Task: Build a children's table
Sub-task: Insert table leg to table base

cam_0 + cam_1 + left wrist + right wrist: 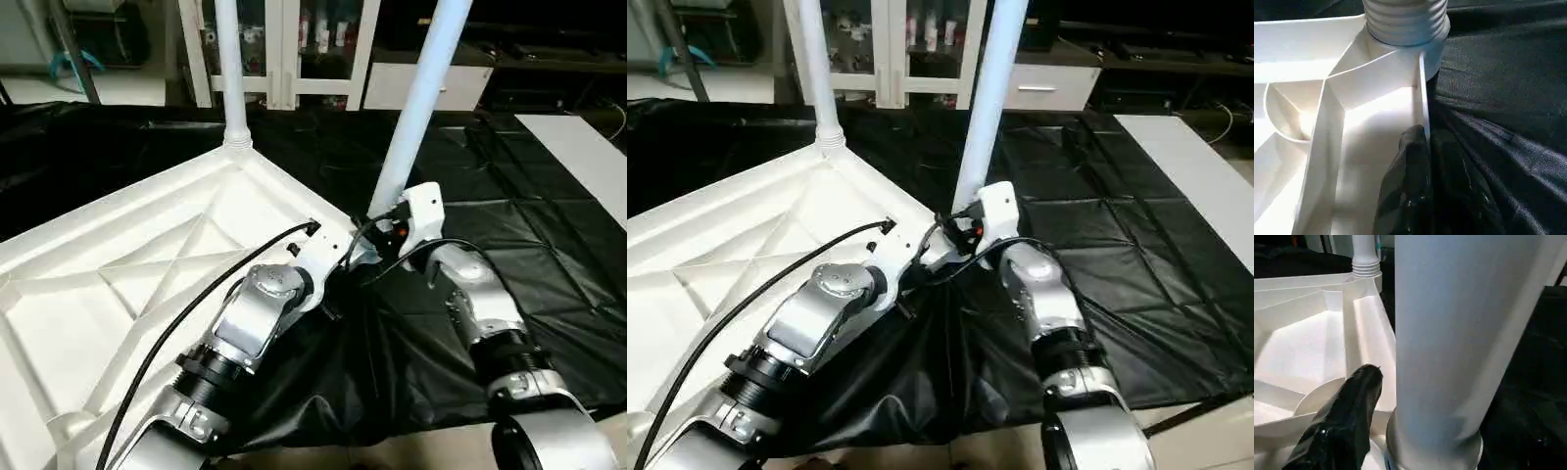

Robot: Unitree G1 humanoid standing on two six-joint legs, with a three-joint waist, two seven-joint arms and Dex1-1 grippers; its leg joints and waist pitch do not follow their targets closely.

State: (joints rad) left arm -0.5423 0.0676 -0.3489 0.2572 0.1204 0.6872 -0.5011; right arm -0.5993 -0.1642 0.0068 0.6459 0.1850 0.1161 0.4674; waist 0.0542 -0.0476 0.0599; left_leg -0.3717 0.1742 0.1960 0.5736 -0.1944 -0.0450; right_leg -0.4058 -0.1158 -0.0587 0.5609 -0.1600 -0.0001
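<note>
Item: white plastic rectangular children's table top (pixel 118 284), ribbed underside up, on black sheeting (pixel 549 245); rim pinched by my closed left gripper (pixel 1422 147). Long tapered white tube leg (pixel 416 108) upright in the corner socket, between my right gripper's (pixel 1382 382) spread fingers. Handling, judged: light, stiff, slick; hold the leg low, near the socket

The table top (pixel 118 284) is plain white, its underside crossed by raised white ribs in an X. Both upright legs (pixel 419 103) are white with a faint bluish shade. Beneath lies a glossy black sheet (pixel 549 245) creased into squares. The forearms (pixel 250 323) are silver with black cables; the hand fingers (pixel 1405 191) are shiny black.
</note>
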